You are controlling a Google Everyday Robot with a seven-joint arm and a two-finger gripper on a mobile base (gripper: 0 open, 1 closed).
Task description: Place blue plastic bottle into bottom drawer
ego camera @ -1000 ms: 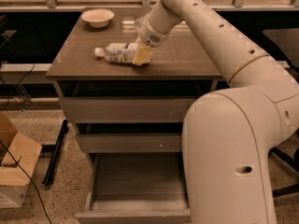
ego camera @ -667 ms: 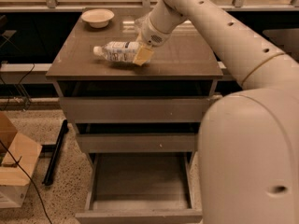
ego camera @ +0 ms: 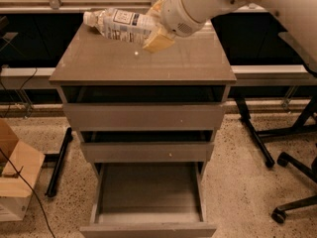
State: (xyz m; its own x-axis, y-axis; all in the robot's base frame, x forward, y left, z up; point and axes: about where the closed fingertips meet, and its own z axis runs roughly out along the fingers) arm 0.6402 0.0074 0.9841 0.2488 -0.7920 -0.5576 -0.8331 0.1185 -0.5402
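The blue plastic bottle (ego camera: 120, 26) is clear with a white-and-blue label and a white cap pointing left. It hangs tilted in the air above the cabinet top (ego camera: 143, 61), near its back. My gripper (ego camera: 157, 25) is shut on the bottle's base end, with one yellowish finger (ego camera: 158, 42) under it. The bottom drawer (ego camera: 148, 195) is pulled out at the foot of the cabinet, its grey inside bare.
Two shallower drawers (ego camera: 144, 117) sit partly open above the bottom one. A cardboard box (ego camera: 15, 175) stands on the floor at the left. Black chair legs with castors (ego camera: 277, 172) are at the right. My white arm fills the upper right.
The bottle lay on the cabinet top with my gripper at it; now it is lifted clear of the top. The white bowl is no longer in view.
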